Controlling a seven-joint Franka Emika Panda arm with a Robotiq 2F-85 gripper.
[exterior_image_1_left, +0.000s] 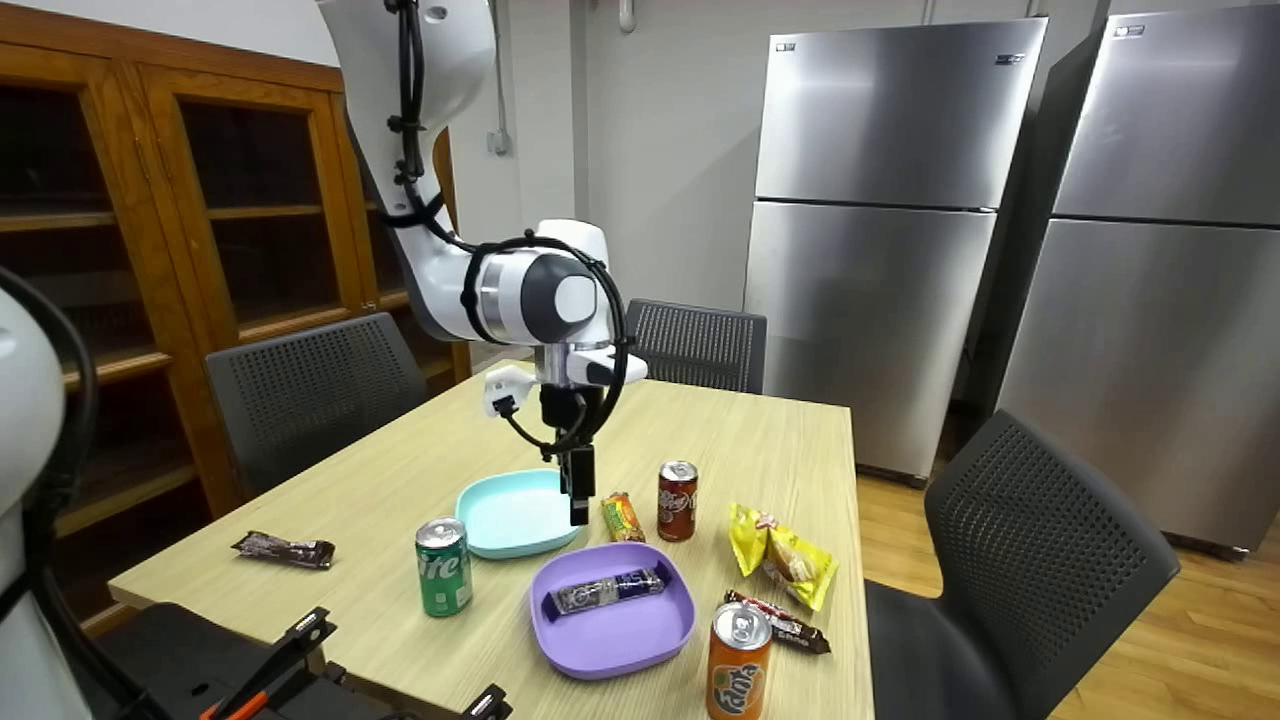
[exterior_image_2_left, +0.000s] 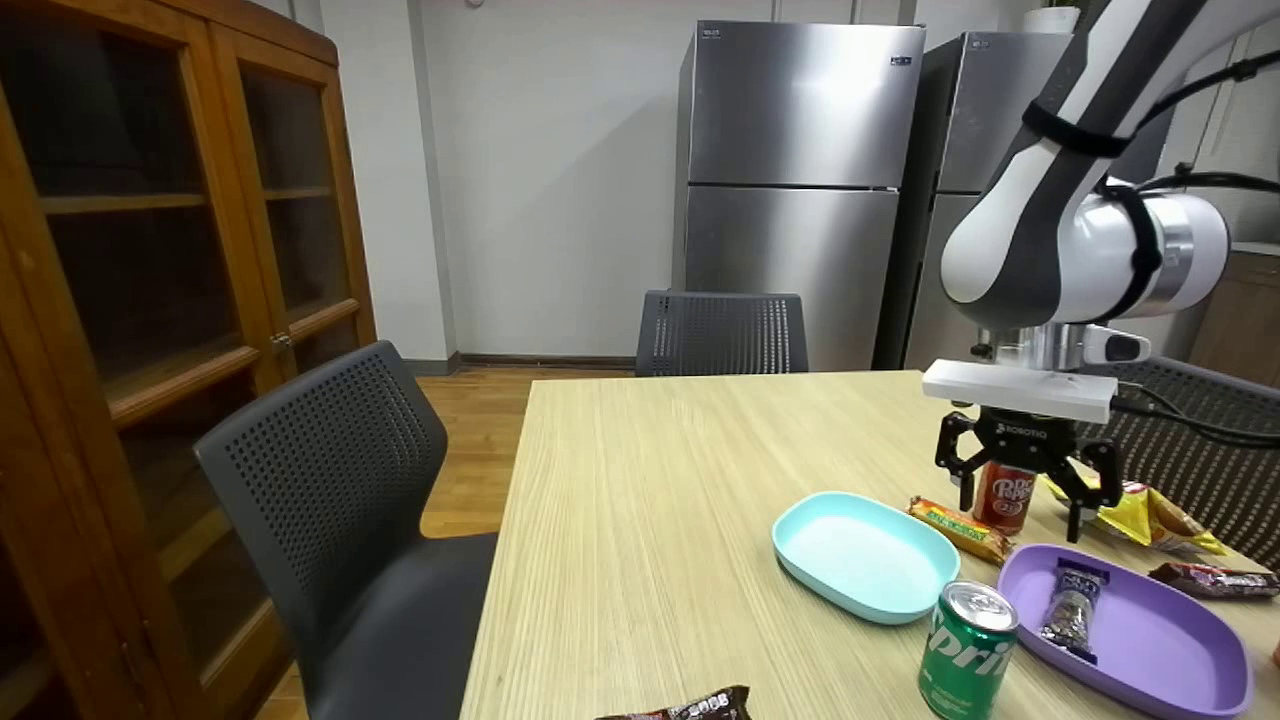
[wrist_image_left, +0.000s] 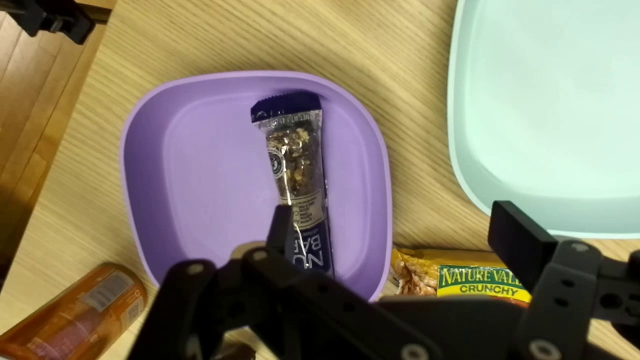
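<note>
My gripper (wrist_image_left: 393, 216) is open above the table, its two fingers far apart with nothing between them. In the wrist view, the left fingertip overlaps a nut bar (wrist_image_left: 297, 165) lying in a purple plate (wrist_image_left: 210, 175). The right fingertip appears beside the rim of a pale turquoise plate (wrist_image_left: 452, 125). Between and below them lies a Nature Valley granola bar (wrist_image_left: 465, 275), partly hidden by the gripper body. An exterior view has the gripper (exterior_image_2_left: 1020, 510) in front of a Dr Pepper can (exterior_image_2_left: 1003, 497), hiding part of it. The turquoise plate (exterior_image_1_left: 515, 515) holds nothing.
Around the plates stand a green Sprite can (exterior_image_1_left: 443, 567) and an orange Fanta can (exterior_image_1_left: 738, 665). A yellow chip bag (exterior_image_1_left: 785, 560) and a dark wrapped bar (exterior_image_1_left: 785, 625) lie near the table's right edge. Another brown wrapped bar (exterior_image_1_left: 283, 550) is at the left. Chairs surround the table.
</note>
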